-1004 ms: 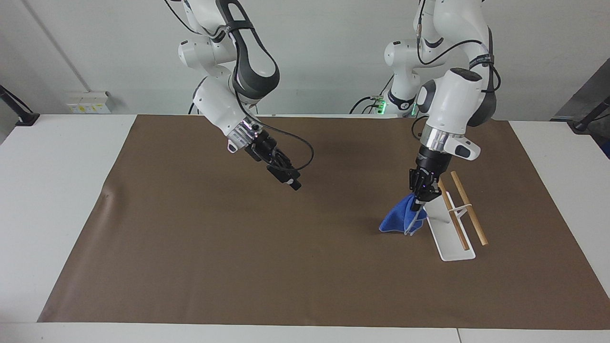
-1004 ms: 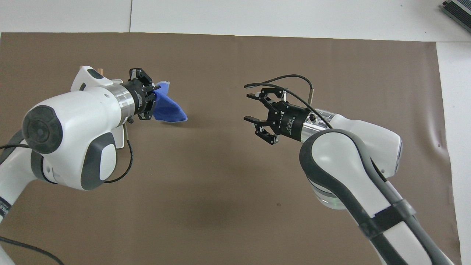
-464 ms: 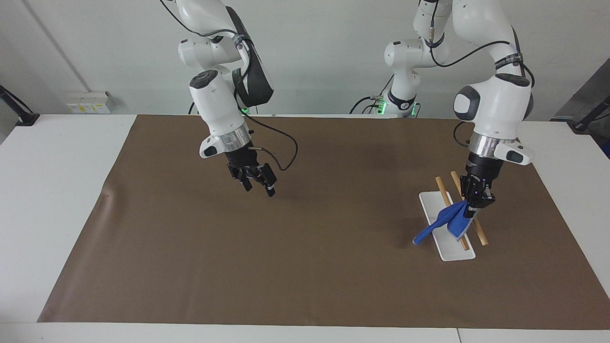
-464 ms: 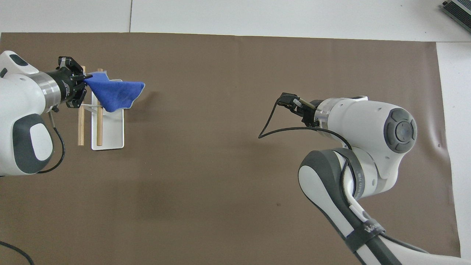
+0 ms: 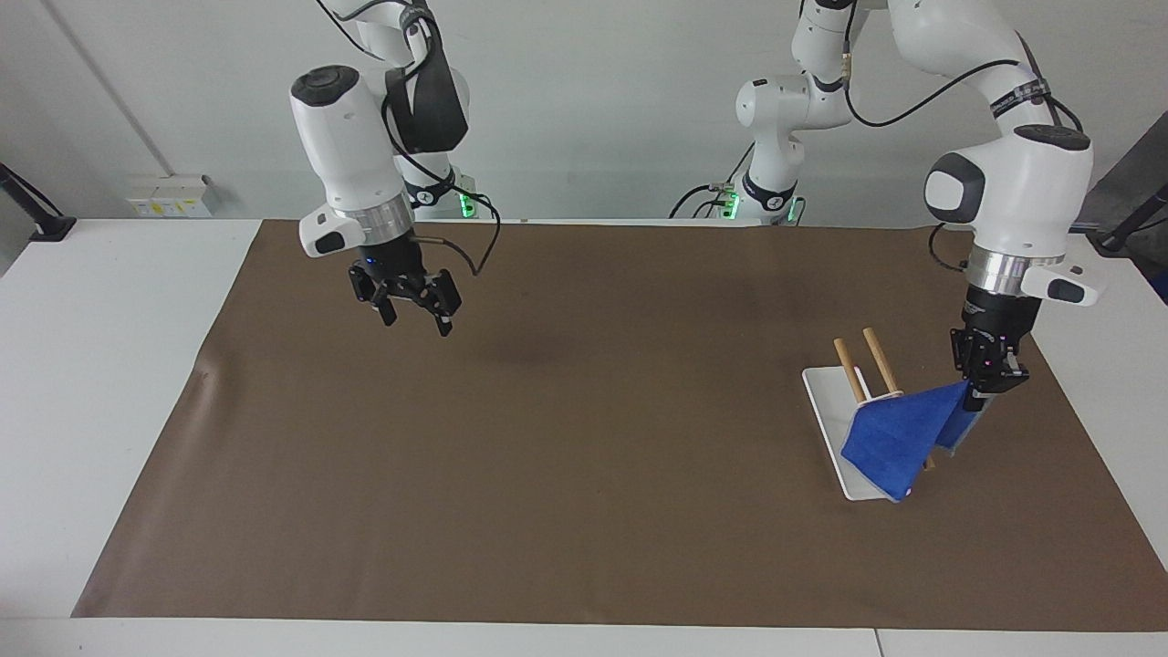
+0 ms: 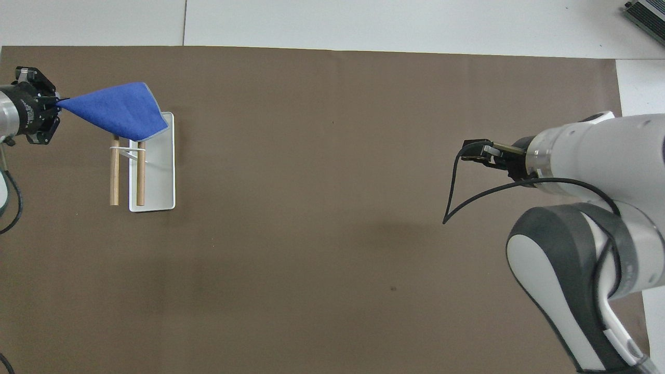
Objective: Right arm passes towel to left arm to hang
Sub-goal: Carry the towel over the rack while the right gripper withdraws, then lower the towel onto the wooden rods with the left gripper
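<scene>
Brown mat point(image 5: 584, 474) covers white table point(image 5: 100, 365); pale wall above. Left gripper point(image 5: 984, 391) clamped on towel point(image 5: 899, 438) draped over rack point(image 5: 844, 401). Right gripper point(image 5: 412, 308) fingers spread, empty.

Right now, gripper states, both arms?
Left gripper: shut on a corner of the towel, which is draped over the wooden rack.
Right gripper: open, empty, over the mat.

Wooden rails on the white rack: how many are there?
2. Both wooden rails run side by side above the white rack base, toward the left arm's end; the towel drapes over their farther ends.
</scene>
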Action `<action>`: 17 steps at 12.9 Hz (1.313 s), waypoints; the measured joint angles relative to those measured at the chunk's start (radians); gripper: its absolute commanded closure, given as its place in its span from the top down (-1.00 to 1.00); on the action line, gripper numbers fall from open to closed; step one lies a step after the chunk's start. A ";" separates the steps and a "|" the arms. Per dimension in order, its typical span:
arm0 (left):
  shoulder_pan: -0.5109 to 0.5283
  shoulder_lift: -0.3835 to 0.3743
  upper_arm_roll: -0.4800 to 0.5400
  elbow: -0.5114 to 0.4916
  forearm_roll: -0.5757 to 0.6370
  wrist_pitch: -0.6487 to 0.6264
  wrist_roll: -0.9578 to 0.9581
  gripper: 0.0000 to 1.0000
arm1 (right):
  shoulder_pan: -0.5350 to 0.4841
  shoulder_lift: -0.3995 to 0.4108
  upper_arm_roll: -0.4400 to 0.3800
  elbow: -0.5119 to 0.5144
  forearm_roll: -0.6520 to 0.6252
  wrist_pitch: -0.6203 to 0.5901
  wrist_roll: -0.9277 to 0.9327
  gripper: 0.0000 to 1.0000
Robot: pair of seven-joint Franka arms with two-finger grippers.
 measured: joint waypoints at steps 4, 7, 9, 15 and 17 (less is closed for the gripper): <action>0.000 0.015 0.016 0.023 0.096 -0.032 0.073 -1.00 | -0.038 -0.059 -0.003 0.091 -0.005 -0.212 -0.040 1.00; 0.000 0.026 0.027 0.016 0.097 -0.029 0.181 -1.00 | -0.096 -0.065 -0.010 0.120 -0.028 -0.308 -0.153 1.00; 0.000 0.032 0.030 -0.004 0.097 0.012 0.202 -1.00 | -0.120 -0.069 -0.018 0.130 -0.037 -0.339 -0.184 1.00; -0.003 0.042 0.020 -0.068 0.017 0.159 0.177 -1.00 | -0.129 -0.057 -0.093 0.290 -0.049 -0.551 -0.223 1.00; -0.004 0.048 0.012 -0.056 -0.049 0.190 0.139 -1.00 | -0.135 -0.015 -0.101 0.311 -0.050 -0.550 -0.246 1.00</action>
